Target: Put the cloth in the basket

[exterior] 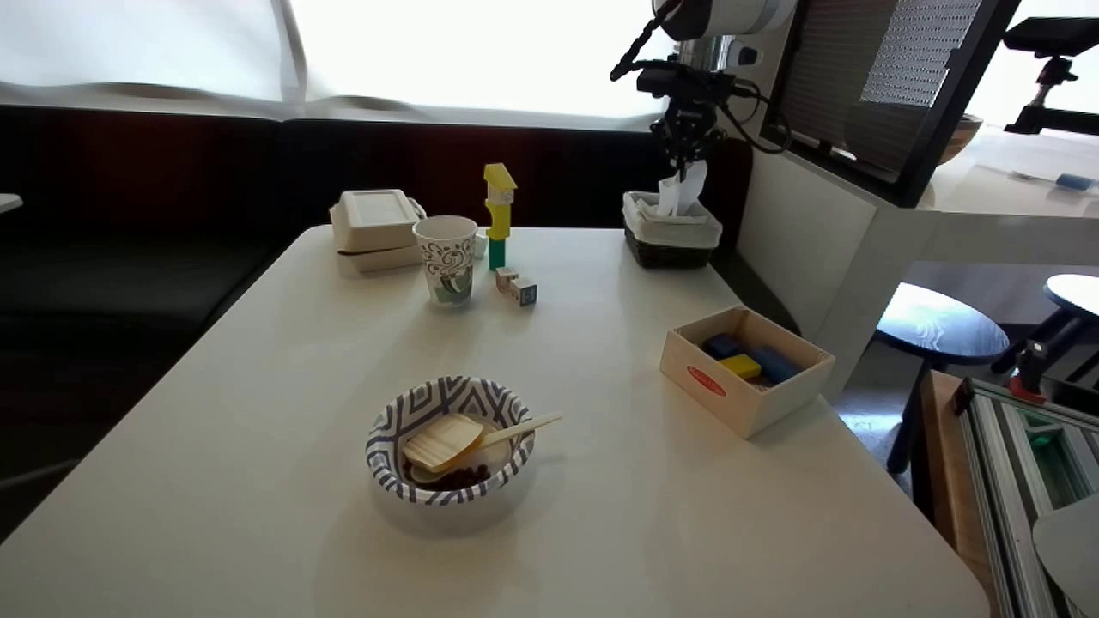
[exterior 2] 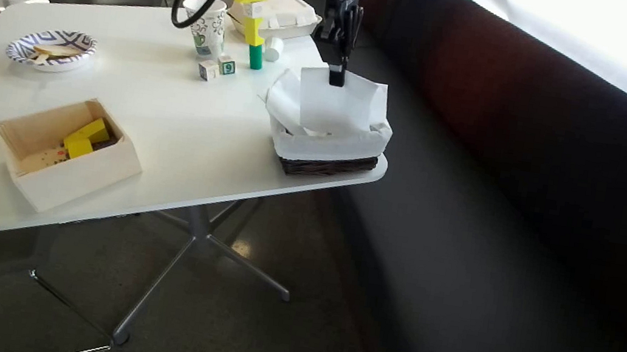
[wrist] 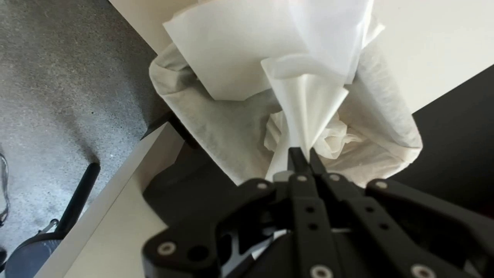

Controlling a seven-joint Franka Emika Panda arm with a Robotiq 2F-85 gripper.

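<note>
My gripper (wrist: 303, 154) points down over the basket at the table's far corner. Its fingers are closed on the thin white cloth (wrist: 307, 100), pinching one end. The gripper also shows in both exterior views (exterior: 683, 167) (exterior 2: 337, 75). The cloth hangs from the fingertips in both exterior views (exterior: 684, 190) (exterior 2: 335, 108), its lower part within the basket's opening. The basket (exterior 2: 327, 165) is small, rectangular and dark woven, with a pale liner folded over its rim; it also shows here (exterior: 670, 255) (wrist: 227, 139). Other crumpled white fabric (wrist: 334, 141) lies inside. Its bottom is mostly hidden.
A pale wooden box (exterior: 738, 408) with coloured blocks stands on the basket's side of the table. A striped bowl (exterior: 451, 493), a patterned cup (exterior: 448, 262), a block tower (exterior: 498, 215), letter blocks (exterior: 522, 292) and a white food container (exterior: 378, 223) also stand there.
</note>
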